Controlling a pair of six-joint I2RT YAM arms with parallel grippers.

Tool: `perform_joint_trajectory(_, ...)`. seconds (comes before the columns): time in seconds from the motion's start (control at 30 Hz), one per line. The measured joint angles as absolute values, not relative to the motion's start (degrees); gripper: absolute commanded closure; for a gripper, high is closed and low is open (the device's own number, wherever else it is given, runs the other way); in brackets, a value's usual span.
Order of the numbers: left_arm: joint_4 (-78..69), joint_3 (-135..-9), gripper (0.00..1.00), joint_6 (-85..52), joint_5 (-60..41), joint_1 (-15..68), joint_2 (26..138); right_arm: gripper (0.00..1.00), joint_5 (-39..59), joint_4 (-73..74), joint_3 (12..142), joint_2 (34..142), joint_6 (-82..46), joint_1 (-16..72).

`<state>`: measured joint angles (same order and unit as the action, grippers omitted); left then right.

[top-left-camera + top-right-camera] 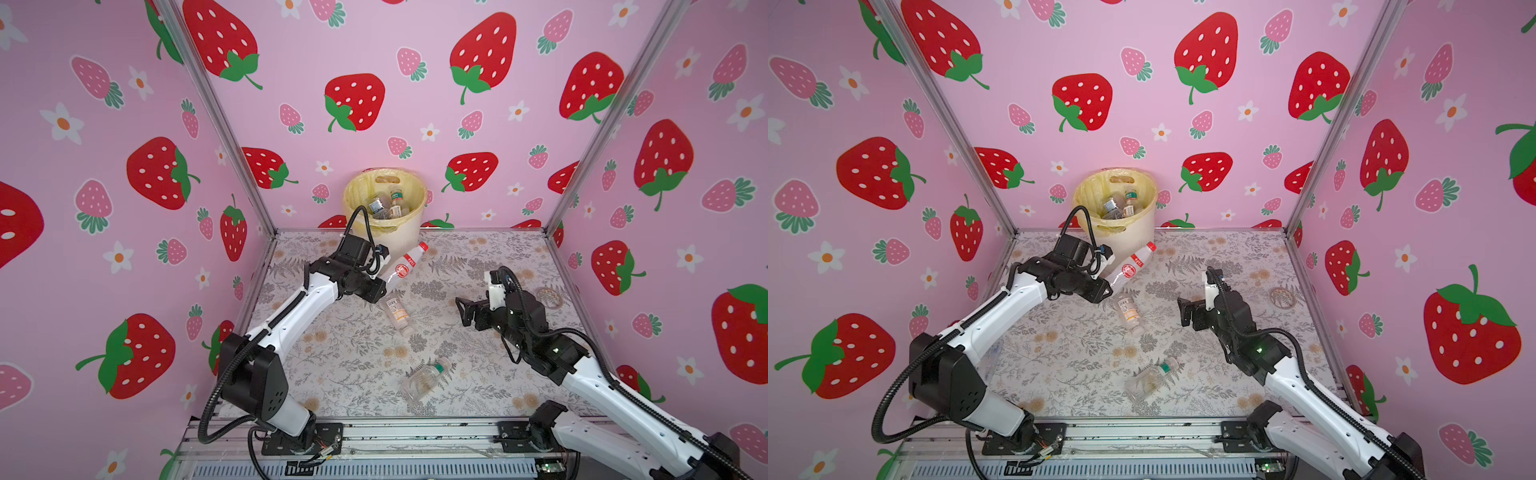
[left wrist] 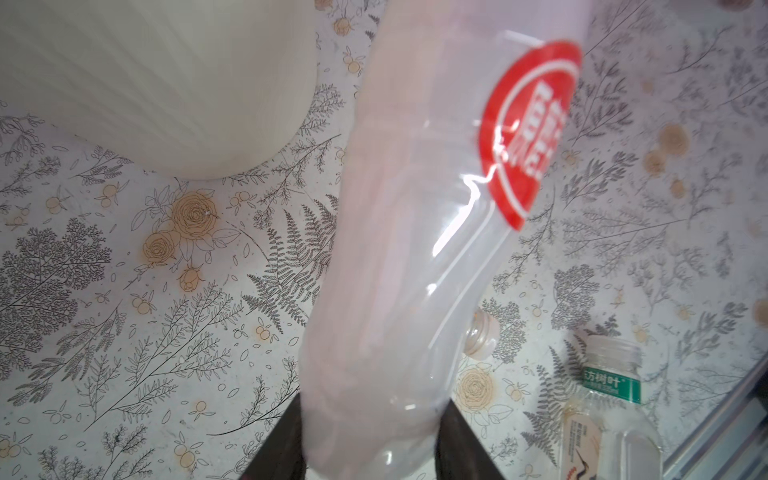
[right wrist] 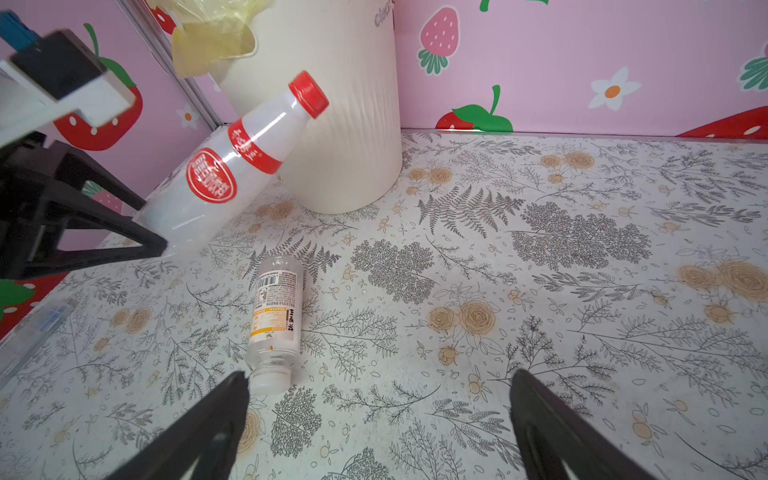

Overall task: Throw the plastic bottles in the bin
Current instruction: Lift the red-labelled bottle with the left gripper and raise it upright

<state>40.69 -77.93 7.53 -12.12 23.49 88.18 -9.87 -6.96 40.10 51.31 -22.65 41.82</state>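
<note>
Left end effector (image 1: 384, 286) clamped low on the red-capped bottle (image 1: 406, 264), long axis tilted cap-first toward the bin (image 1: 401, 239), cap beside its wall, below the rim; right end effector (image 1: 460, 311) spread wide, empty.

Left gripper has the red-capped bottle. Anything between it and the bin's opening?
Only the bin itself: the red-capped bottle, held in the left gripper, points at its side wall, below the rim. Nothing else intervenes.
</note>
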Motion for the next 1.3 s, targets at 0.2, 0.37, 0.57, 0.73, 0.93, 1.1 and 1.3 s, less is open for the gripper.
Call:
perform_joint_trajectory(0.2,39.64,-77.32,0.64,3.05,-13.72,23.27,83.53,0.01,-9.80,-6.72,40.10,53.67,-22.65,41.82)
perform_joint_trajectory(0.37,40.16,-79.29,0.64,-0.80,-14.15,22.55,83.05,0.01,-9.34,-6.63,40.12,56.51,-22.68,41.82)
perform_joint_trajectory(0.57,39.53,-80.53,0.64,-5.85,-15.49,19.53,79.79,0.01,-8.69,-6.52,40.93,59.05,-22.70,41.82)
perform_joint_trajectory(0.73,36.25,-78.94,0.64,-9.28,-16.14,15.62,73.32,0.01,-8.36,-6.26,42.39,61.06,-22.70,41.82)
perform_joint_trajectory(0.93,32.71,-71.50,0.65,-13.28,-14.04,12.86,64.45,0.01,-8.05,-5.56,43.81,63.92,-22.68,41.82)
perform_joint_trajectory(1.1,30.63,-62.52,0.64,-16.78,-11.11,11.11,57.41,0.01,-7.51,-5.17,44.10,66.00,-22.70,41.82)
perform_joint_trajectory(1.3,30.37,-56.88,0.63,-18.74,-7.86,10.55,50.39,0.01,-7.01,-5.15,44.66,66.72,-22.70,41.82)
